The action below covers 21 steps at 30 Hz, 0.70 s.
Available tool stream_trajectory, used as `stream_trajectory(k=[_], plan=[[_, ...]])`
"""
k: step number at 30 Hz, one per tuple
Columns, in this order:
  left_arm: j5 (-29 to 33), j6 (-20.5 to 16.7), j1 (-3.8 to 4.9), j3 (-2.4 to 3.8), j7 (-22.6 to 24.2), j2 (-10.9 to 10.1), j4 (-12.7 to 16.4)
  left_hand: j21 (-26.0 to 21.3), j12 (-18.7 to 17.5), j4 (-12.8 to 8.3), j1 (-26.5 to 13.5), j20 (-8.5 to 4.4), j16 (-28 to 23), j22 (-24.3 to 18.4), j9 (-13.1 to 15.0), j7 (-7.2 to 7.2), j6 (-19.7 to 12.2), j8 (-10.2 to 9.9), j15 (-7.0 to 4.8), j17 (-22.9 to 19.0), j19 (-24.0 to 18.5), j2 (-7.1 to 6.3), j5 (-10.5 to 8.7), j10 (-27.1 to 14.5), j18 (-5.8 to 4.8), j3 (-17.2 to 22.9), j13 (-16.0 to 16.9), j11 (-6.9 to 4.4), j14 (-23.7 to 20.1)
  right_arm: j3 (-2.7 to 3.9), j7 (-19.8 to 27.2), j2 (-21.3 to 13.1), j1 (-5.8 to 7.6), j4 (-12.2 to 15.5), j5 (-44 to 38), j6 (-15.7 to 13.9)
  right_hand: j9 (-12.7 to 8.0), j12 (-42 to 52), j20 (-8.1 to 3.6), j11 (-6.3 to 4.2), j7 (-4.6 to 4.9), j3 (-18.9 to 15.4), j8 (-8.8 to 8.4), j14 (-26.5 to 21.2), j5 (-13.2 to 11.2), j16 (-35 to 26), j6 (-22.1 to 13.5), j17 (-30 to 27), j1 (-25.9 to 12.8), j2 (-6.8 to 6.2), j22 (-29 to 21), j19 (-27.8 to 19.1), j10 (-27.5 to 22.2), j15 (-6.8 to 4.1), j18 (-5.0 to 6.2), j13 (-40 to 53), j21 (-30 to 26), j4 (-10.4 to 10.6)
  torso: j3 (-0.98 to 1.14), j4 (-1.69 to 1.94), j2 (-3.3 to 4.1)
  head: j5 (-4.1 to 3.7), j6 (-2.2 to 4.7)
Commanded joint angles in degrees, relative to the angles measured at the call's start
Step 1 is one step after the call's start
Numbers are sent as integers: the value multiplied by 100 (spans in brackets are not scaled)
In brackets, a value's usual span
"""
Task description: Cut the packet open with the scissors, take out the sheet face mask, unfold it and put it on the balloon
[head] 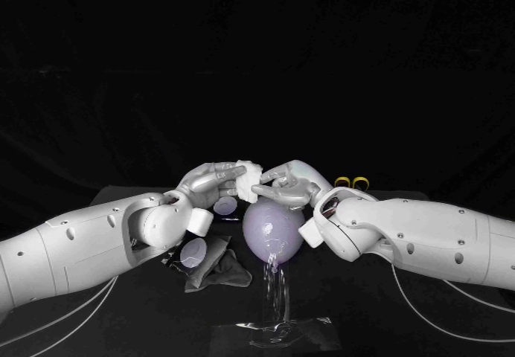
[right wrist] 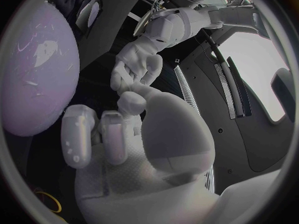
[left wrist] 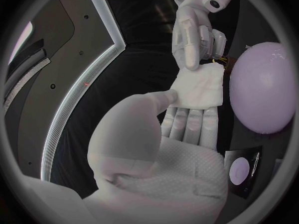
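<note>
We see the left hand (head: 206,184) holding the sheet face mask (head: 248,181) up in the air, just above the balloon (head: 271,229). The mask is white and folded into a small square. In the left wrist view it lies on the hand's fingers, and the thumb presses down on it. The right hand (head: 286,187) is right beside it, with its fingers curled. Its fingertips touch one edge of the mask, but we cannot tell if they really grip it. The balloon is pale purple and sits under both hands on a clear stand (head: 276,297) on the black counter (head: 376,305). The dark packet (head: 209,264) lies on the counter near the balloon, under the left arm. The yellow handles of the scissors (head: 352,181) peek out behind the right arm.
</note>
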Motion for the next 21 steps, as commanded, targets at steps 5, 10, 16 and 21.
stream_trajectory(k=[5,10,16,21], plan=[[41,105,7,8,27,11,21,14,-8,-39,21,15,15,9,7,29,18,10,-3,6,43,-42,38,2,59,3,3,-8,25,3,10,3,0,-9,-17,-181,117,165,-85,-69,-37,360,169,608,-28,89,151,1506,152,240,1284,200,128,-93,-85,77,152,-159,0,-1,-3,3,-5],[-43,-9,7,8,72,7,21,12,-25,-37,-3,15,-5,-1,9,49,-11,-3,11,4,53,-81,38,-38,47,-2,-3,10,-16,4,211,-34,-7,61,210,-273,194,305,-112,-87,-59,534,263,608,-28,89,178,1506,80,222,1311,250,211,-113,-106,156,240,-247,4,0,3,5,-4],[-538,-390,7,7,90,1,5,-167,-27,15,-260,140,-68,-105,-46,180,-313,-177,159,-45,-224,-531,35,-400,-13,-327,-6,146,-387,8,472,-126,-16,192,637,-232,293,362,-128,-105,-75,694,360,608,-29,89,172,1506,-43,187,1316,259,254,-127,-110,193,258,-328,3,-1,-1,11,-9],[-991,-729,7,7,9,0,-39,-324,3,57,-372,259,-58,-195,-96,223,-477,-294,231,-75,-443,-736,31,-511,-15,-538,8,187,-645,19,594,-207,-18,293,903,-175,351,348,-134,-107,-77,783,407,608,-30,89,141,1506,-129,173,1313,254,260,-130,-108,189,250,-369,4,-3,-3,12,-9]])
